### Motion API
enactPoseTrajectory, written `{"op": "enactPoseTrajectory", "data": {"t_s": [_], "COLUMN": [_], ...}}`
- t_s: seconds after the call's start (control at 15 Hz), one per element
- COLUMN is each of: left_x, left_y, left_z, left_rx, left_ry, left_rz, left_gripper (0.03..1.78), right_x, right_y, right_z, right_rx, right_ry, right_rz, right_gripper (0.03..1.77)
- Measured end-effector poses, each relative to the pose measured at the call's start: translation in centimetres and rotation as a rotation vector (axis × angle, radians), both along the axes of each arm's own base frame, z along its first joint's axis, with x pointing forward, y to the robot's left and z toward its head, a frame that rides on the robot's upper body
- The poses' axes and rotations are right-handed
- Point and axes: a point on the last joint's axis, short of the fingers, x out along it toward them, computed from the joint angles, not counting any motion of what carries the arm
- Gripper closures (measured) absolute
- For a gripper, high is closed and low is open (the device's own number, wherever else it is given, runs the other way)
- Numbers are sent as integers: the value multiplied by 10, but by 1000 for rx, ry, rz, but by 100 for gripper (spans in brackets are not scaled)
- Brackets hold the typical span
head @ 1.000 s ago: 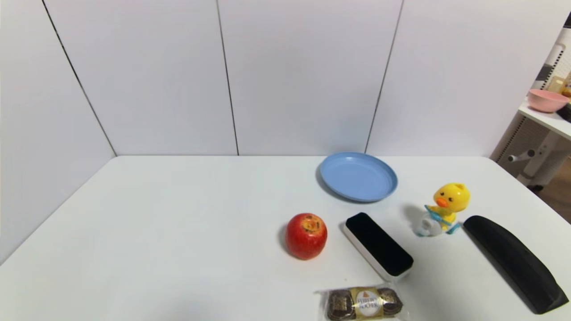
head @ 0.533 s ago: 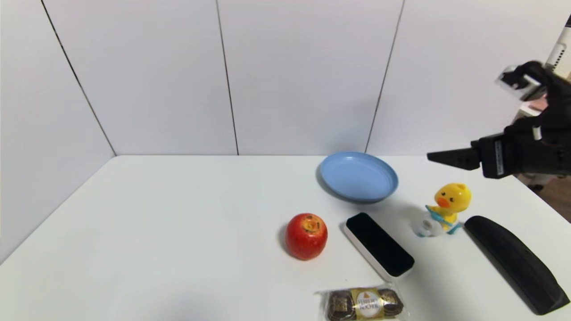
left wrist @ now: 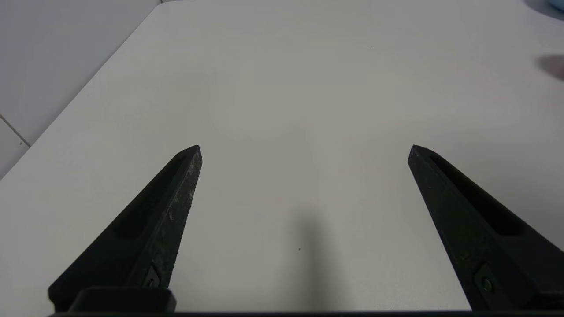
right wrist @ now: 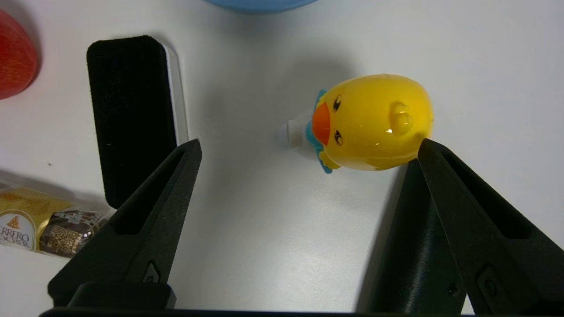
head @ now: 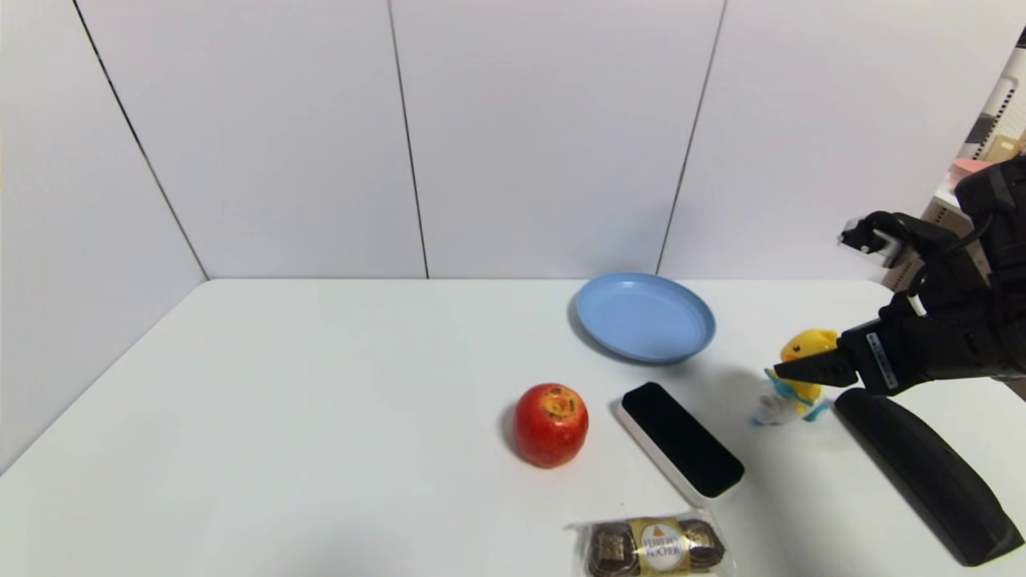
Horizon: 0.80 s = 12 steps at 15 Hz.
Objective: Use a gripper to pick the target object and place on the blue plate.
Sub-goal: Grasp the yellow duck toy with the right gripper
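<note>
Lowered since a moment ago, the right tool point(head: 789, 370) hangs wide open and empty over the yellow duck point(right wrist: 372, 123), which stands on the tabletop point(head: 321, 385) between blue plate point(head: 644, 317) and black case point(head: 922, 469). Left tool point(left wrist: 304, 152) spread open over bare tabletop.

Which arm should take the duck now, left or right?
Right. The right claw is open and already above the duck, which sits off-centre near one finger, with the blue plate close by. The left claw is open over bare table, no duck in its view.
</note>
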Motion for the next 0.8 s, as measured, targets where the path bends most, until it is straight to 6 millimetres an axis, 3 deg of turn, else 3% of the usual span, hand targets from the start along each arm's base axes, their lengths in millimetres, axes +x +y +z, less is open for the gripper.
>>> {"op": "enactPoseTrajectory", "data": {"t_s": [0.4,0.8], "left_x": [0,0], "left_y": [0,0], "left_z": [0,0], "left_rx": [0,0], "left_ry": [0,0], "left_rz": [0,0], "left_gripper": [12,12], "right_x": [9,22], "right_y": [-15,-16], "right_z": [-10,-22], "right_rx": [-11,-11], "right_ry": [35,83], "right_rz": [-61,-62], "right_gripper": [10,10]}}
